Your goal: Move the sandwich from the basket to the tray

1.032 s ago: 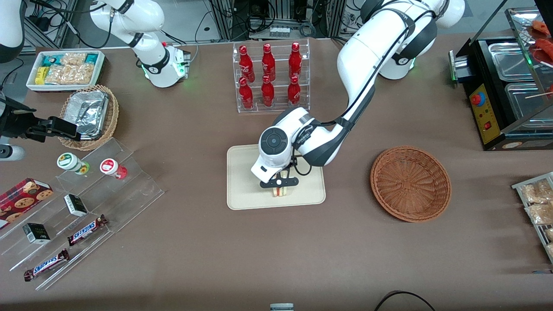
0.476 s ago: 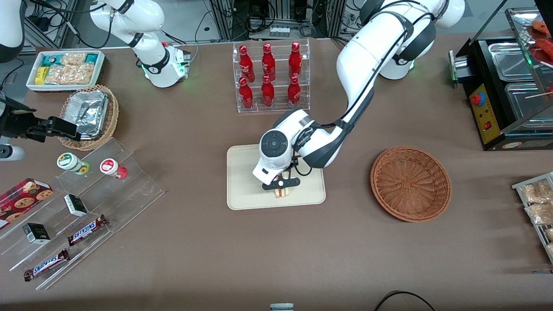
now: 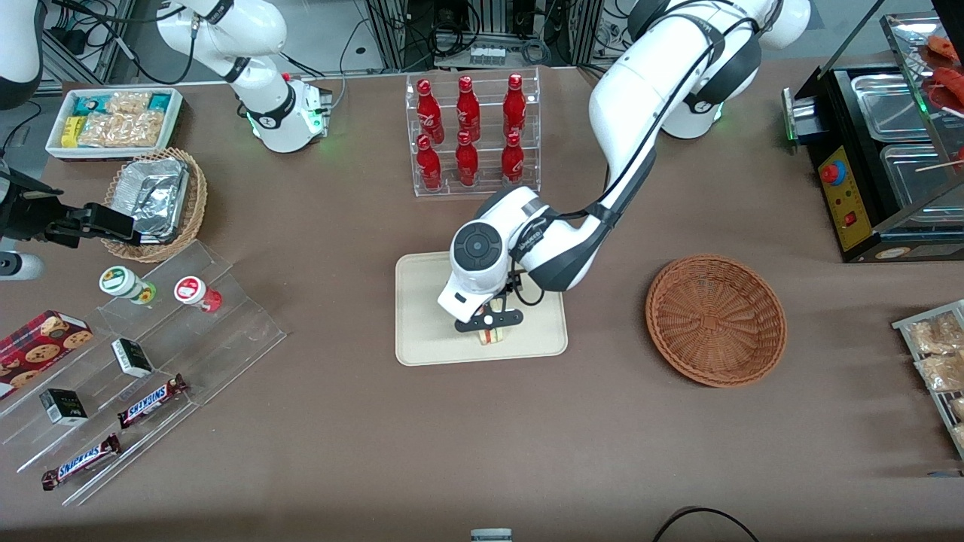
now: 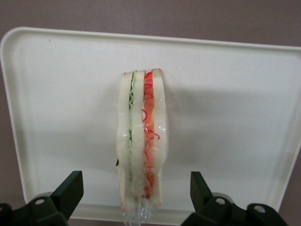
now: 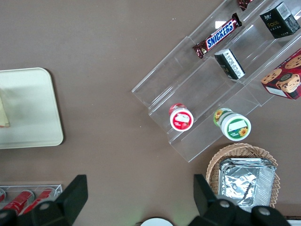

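- The brown bench (image 3: pixel 527 436) carries the cream tray (image 3: pixel 422 331) near its middle, with a rack of red bottles (image 3: pixel 471 135) farther from the front camera than the tray.
- The reddish-brown wicker basket (image 3: pixel 715 320) lies beside the tray, toward the working arm's end, with nothing in it.
- The pincer (image 3: pixel 488 321) hangs over the tray, fingers (image 4: pixel 70 188) spread wide and clear of the bread on both sides.
- The sandwich (image 4: pixel 141 141) stands on edge on the tray, green and red filling layers showing.
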Tool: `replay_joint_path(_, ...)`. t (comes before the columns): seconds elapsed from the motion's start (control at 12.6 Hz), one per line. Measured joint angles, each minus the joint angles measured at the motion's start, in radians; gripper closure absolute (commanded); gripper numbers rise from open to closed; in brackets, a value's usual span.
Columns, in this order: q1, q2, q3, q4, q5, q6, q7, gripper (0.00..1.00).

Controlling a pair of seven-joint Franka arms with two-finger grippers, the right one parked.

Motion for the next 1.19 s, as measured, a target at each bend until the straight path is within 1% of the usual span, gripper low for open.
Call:
replay_joint_path(0.32, 0.021, -0.094, 0.001, 0.020, 0.000, -0.087, 0.012, 0.00)
replay_joint_path(0.56, 0.064, -0.156, 0.011, 0.021, 0.004, -0.174, 0.164, 0.00)
replay_joint_path(0.63, 0.097, -0.175, 0.013, 0.021, 0.004, -0.205, 0.203, 0.00)
replay_joint_path(0.79, 0.181, -0.222, 0.013, 0.010, 0.003, -0.264, 0.342, 0.00)
replay_joint_path(1.03, 0.322, -0.326, 0.012, -0.075, -0.033, -0.284, 0.534, 0.00)
replay_joint_path(1.19, 0.408, -0.391, 0.012, -0.138, -0.045, -0.304, 0.629, 0.00)
